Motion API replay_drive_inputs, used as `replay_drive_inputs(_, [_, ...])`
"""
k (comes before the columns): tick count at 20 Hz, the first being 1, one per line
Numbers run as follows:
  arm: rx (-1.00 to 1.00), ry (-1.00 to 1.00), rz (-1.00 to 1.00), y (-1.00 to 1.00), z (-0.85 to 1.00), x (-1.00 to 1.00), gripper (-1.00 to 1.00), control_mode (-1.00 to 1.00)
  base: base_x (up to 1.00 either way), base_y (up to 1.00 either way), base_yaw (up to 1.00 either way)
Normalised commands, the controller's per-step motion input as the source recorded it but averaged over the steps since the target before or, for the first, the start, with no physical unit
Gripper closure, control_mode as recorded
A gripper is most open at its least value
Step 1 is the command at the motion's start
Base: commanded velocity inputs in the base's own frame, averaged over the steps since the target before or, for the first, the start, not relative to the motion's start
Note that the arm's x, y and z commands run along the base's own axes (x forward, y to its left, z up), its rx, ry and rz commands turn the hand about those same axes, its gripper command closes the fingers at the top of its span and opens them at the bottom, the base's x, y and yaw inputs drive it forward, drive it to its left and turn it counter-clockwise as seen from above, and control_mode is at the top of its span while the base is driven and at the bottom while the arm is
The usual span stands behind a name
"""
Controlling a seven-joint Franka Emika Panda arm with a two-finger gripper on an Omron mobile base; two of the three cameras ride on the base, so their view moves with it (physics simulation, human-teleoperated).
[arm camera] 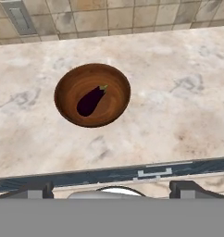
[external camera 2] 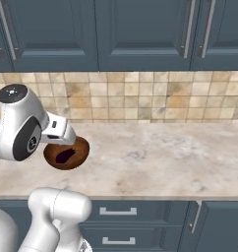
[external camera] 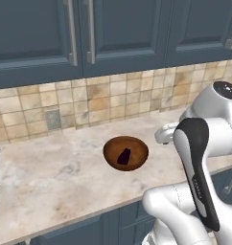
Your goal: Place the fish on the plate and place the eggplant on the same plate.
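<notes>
A: Arm pose?
B: Folded high over the surface (external camera: 51,172) edge, hand (arm camera: 111,187) aimed down; tips barely poke in, opening can't tell.
A: Eggplant?
B: Eggplant (arm camera: 90,100), dark glossy, lying inside round brown wood-grain bowl (arm camera: 67,88) on marbled stone.
A: Hidden?
B: Arm covers the bowl's left rim in right base view.
</notes>
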Motion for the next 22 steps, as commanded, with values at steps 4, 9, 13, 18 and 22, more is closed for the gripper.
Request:
replay_drive_inputs(4, [0.0, 0.0, 0.0, 0.0, 0.0, 0.0, -1.0, 1.0, 0.0, 0.0, 0.0])
replay_drive_inputs(9, [0.0, 0.0, -0.01, 0.06, 0.0, 0.03, -1.0, -1.0, 0.0, 0.0, 0.0])
replay_drive_inputs(13, [0.0, 0.0, -0.09, 0.27, -0.16, 0.4, -1.0, -1.0, 0.0, 0.0, 0.0])
replay_drive_inputs(18, [0.0, 0.0, -0.14, 0.45, -0.22, 0.58, -1.0, -1.0, 0.0, 0.0, 0.0])
replay_drive_inputs(22, [0.01, 0.0, -0.09, 0.06, -0.49, 0.45, -1.0, -1.0, 0.0, 0.0, 0.0])
